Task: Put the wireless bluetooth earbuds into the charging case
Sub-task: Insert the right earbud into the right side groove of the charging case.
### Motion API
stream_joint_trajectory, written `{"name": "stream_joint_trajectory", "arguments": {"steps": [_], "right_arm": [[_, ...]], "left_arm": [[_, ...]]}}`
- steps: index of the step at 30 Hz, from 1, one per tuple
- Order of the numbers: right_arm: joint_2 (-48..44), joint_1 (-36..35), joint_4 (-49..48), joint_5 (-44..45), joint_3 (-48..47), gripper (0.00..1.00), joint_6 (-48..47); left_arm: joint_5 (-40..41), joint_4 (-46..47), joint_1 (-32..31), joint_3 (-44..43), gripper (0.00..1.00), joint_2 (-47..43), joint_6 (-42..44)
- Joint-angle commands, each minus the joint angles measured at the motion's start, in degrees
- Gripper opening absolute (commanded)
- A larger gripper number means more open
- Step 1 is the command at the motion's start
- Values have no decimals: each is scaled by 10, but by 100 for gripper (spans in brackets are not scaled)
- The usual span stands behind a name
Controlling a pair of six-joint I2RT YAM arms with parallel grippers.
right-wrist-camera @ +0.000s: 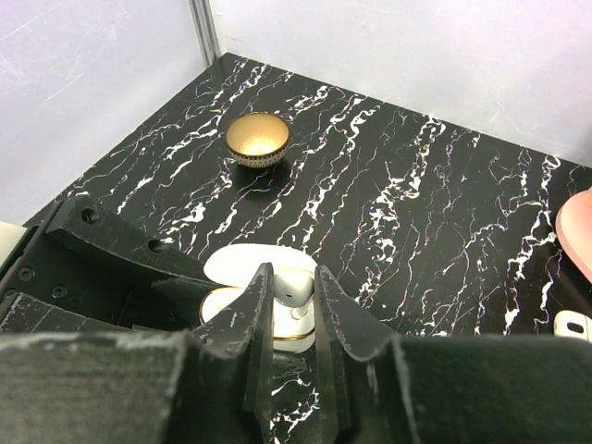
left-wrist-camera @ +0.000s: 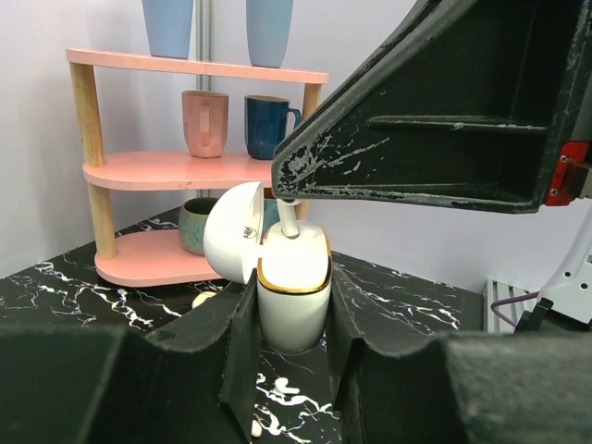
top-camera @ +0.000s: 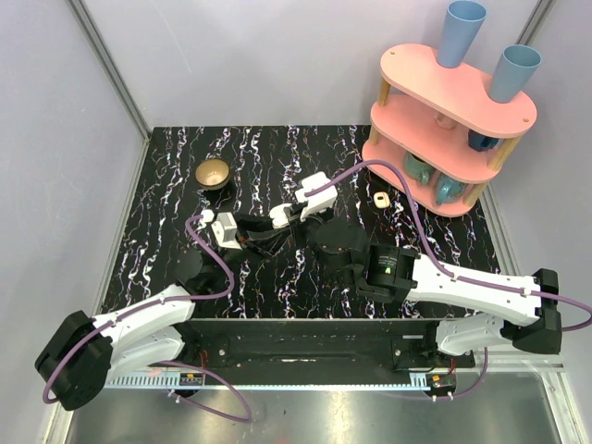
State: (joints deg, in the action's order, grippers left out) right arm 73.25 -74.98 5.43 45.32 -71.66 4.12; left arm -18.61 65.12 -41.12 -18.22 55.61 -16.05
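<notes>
Right pincer (left-wrist-camera: 285, 185) hides most of the earbud (left-wrist-camera: 289, 220).

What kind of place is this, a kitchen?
Probably a robot test booth, not a kitchen. A left arm and a right arm are bolted to the black marbled table, plain walls close it in, and the pink shelf of cups looks like a prop.

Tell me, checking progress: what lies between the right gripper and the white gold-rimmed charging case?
A glossy white earbud, over the open case; left wrist view.

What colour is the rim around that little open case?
Gold, on a white charging case; clearest in the left wrist view.
</notes>
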Motion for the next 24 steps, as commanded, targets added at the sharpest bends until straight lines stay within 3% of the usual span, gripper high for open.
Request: {"name": "stream_joint_trajectory", "arguments": {"steps": [1,17,22,24], "right_arm": [[-7,-8,9,-10,5,0,-9],[-11,-13,24,-66,26,3,-6],[-14,-12,25,-53,25,18,1],[-18,-12,25,-47,24,31,8]], "left_arm": [[8,42,3,-9,0,-9,3],[18,51,3,-2,0,-11,-5],[16,51,3,-2,0,-10,-6],[16,51,3,-2,0,-9,-6]]}}
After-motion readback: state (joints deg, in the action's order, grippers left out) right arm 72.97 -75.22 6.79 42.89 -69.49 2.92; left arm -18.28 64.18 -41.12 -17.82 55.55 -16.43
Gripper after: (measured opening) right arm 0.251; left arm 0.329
